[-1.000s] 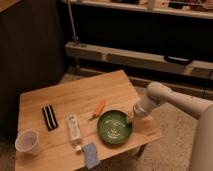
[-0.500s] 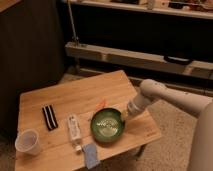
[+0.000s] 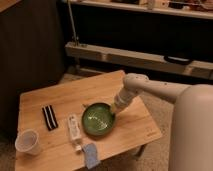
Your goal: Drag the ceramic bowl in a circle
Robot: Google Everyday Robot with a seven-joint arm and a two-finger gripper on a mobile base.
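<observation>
The ceramic bowl is a round, shallow, dark-green dish with pale markings in its centre. It sits on the wooden table, right of the middle. My gripper reaches in from the right on a white arm and comes down at the bowl's right rim. The wrist hides the exact contact with the rim.
A black striped item lies left of the bowl. A white bottle lies beside the bowl, with a blue sponge near the front edge. A translucent cup stands at the front left corner. A shelf rack stands behind the table.
The bowl has slid left and slightly toward the back of the table, and the gripper has moved with it at its right rim. The orange item behind the bowl no longer shows.
</observation>
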